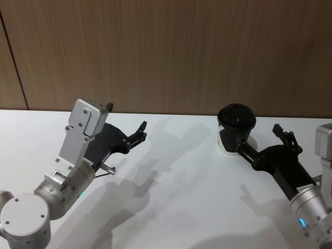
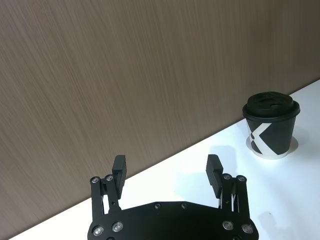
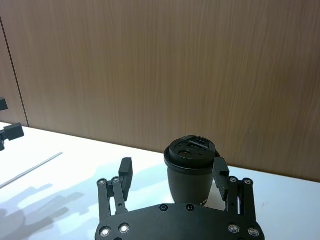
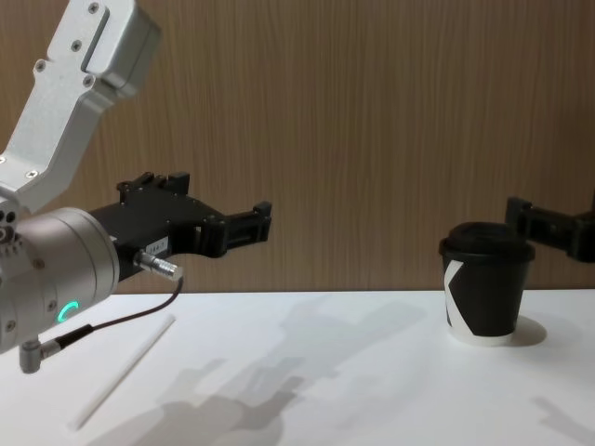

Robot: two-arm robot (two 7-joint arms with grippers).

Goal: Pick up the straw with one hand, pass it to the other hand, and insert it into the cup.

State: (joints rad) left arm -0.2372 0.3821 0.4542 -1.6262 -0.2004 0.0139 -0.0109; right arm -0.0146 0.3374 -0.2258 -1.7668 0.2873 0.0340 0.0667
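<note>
Both arms hang above the white table (image 1: 176, 207) and neither one is holding anything. The left gripper (image 2: 167, 169) sits in the lower left of the head view, well above the tabletop. Its two black fingers (image 2: 119, 170) are spread wide with only bare table and the wooden wall (image 1: 181, 52) showing between them. There's a green glow on its silver wrist in the chest view, and a thin dark cable (image 4: 121, 321) loops out below it.

The straw (image 4: 121, 372) lies flat on the table in the lower left of the chest view, running diagonally, under that left arm and clear of its fingers.

The cup (image 4: 485, 299) stands upright with its lid on, right of centre in the chest view and close to the wall. The right gripper (image 3: 172, 167) comes in from the lower right of the head view and is spread wide too. In its wrist view the cup shows up framed between the two fingers at about lid height. It's hard to say whether the cup is really between the tips or just beyond them. The chest view puts the gripper to the right of the lid, not touching it.

The straw and the cup are well apart - opposite sides of the table.
</note>
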